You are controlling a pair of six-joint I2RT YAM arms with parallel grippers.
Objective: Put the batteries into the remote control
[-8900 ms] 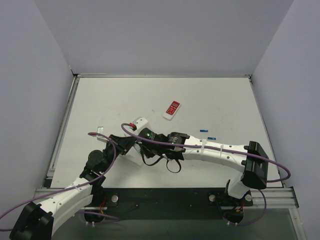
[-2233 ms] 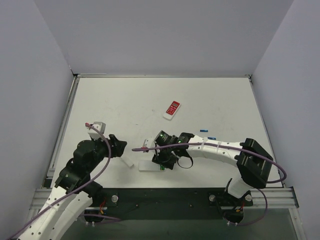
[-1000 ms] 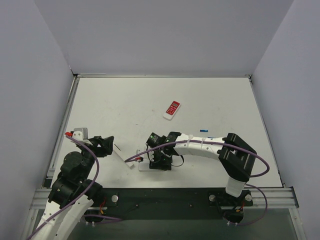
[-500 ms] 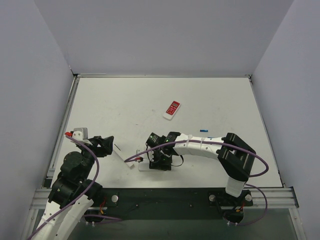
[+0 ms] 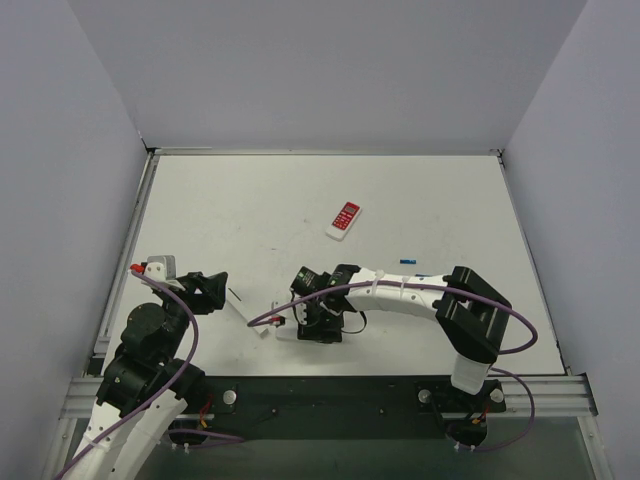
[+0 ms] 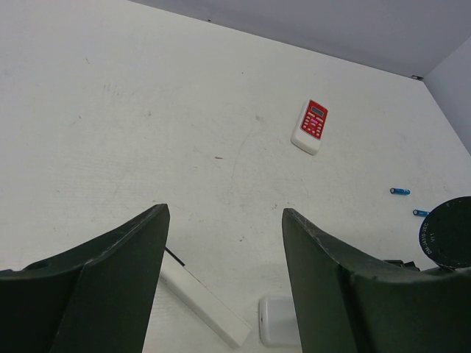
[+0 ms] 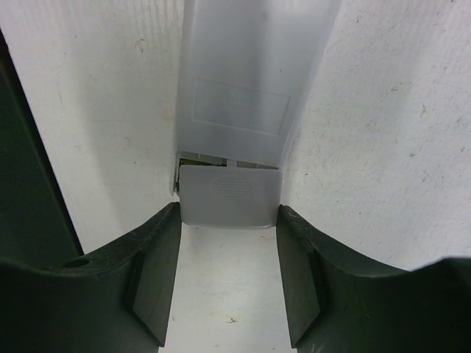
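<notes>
The white remote control (image 7: 243, 81) lies back side up, mostly under my right wrist in the top view (image 5: 287, 334). Its grey battery cover (image 7: 229, 195) is slid partly off, and a thin yellow-green strip shows in the gap. My right gripper (image 7: 228, 215) is shut on that cover, a fingertip against each side. Two blue batteries (image 6: 399, 191) (image 6: 420, 213) lie on the table to the right; one is partly hidden in the top view (image 5: 407, 260). My left gripper (image 6: 224, 213) (image 5: 218, 290) hangs open and empty at the left.
A slim white bar (image 6: 199, 298) (image 5: 243, 316) lies between the two grippers, next to the white remote's end (image 6: 278, 321). A red-faced remote (image 5: 344, 219) (image 6: 312, 125) rests farther back. Grey walls close in the table on three sides.
Since the oldest frames the left arm has drawn back to the left, away from the white bar, and the right gripper has come down over the white remote. The right gripper has moved slightly to the left over the last second.
</notes>
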